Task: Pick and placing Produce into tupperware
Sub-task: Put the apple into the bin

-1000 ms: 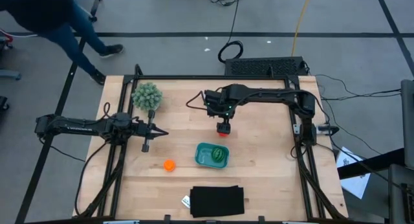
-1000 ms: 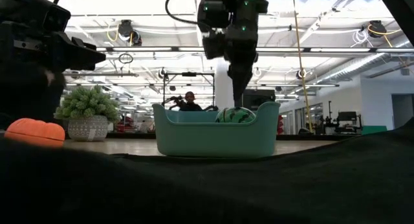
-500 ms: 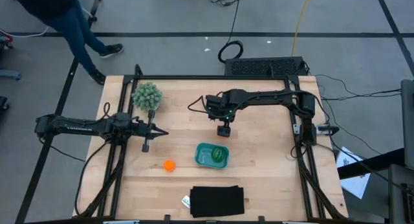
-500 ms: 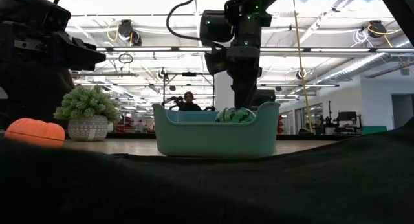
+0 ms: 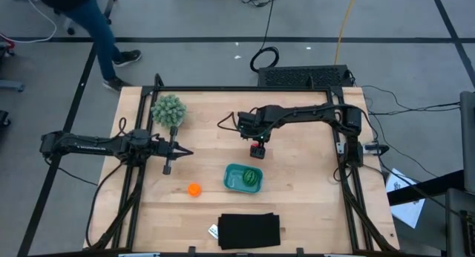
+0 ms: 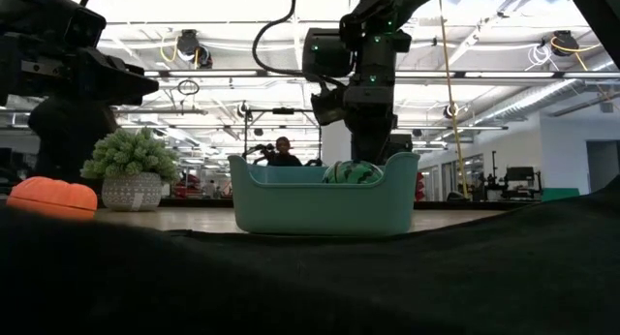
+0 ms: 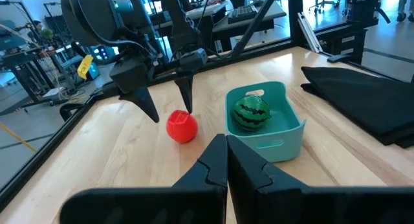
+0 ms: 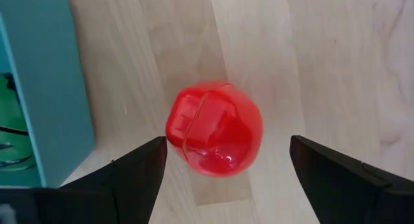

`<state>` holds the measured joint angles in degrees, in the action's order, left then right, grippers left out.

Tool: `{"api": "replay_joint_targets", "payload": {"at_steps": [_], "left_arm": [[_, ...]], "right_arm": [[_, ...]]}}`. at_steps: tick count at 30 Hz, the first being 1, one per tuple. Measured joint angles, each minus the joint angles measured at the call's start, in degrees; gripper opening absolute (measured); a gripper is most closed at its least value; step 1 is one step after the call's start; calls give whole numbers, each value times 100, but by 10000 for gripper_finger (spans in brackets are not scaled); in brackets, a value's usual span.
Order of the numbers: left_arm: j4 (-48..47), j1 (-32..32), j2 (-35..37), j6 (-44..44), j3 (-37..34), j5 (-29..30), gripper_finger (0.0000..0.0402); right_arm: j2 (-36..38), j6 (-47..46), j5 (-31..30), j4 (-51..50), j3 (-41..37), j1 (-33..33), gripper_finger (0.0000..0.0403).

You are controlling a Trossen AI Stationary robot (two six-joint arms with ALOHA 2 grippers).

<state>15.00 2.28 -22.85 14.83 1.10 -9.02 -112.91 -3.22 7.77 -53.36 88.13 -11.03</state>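
The right gripper (image 5: 257, 149) is positioned directly above the red ball (image 8: 214, 129), its two fingers (image 8: 139, 169) spread wide, one to each side of the ball and not touching it. In the left wrist view the same gripper (image 7: 167, 98) is seen with its tips pointed down at the tabletop, the red ball (image 7: 182, 127) sitting on the wood between and just below them. The ball rests on the wooden table (image 5: 297, 197), just beside the teal tub (image 5: 234, 179), on the side farther from the black mat (image 5: 249, 229). Inside the tub, the watermelon-striped ball (image 5: 252, 178) is lying against one end; from the low view its green top (image 6: 353, 170) is just visible over the tub's rim (image 6: 320, 204), with the right arm's gripper standing behind it.

Over on the other side, the left gripper (image 5: 168, 167) is held above the table, well apart from the tub, with its fingers pressed together, as is shown in its own wrist view (image 7: 226, 162). The small orange ball (image 5: 194, 189) is lying on the wood between the left gripper and the tub, nearer the table's front edge. The pale-green bushy clump (image 5: 168, 109) stands near the far left corner of the table. A person's legs (image 5: 93, 34) are seen on the floor beyond that corner.
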Motion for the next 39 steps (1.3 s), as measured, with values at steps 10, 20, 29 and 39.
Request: {"api": "replay_joint_targets", "payload": {"at_steps": [10, 20, 29, 39], "left_arm": [[-1, 0, -1, -2, 0, 0, 1], [-1, 0, -1, -4, 0, 0, 1], [-2, 0, -1, -8, 0, 2, 1], [-30, 0, -2, -9, 0, 4, 1]], "right_arm": [[1, 5, 0, 325, -211, 0, 320], [-2, 93, 0, 540, -458, 0, 320], [-1, 223, 0, 704, -458, 0, 310], [1, 240, 0, 696, -458, 0, 253]]}}
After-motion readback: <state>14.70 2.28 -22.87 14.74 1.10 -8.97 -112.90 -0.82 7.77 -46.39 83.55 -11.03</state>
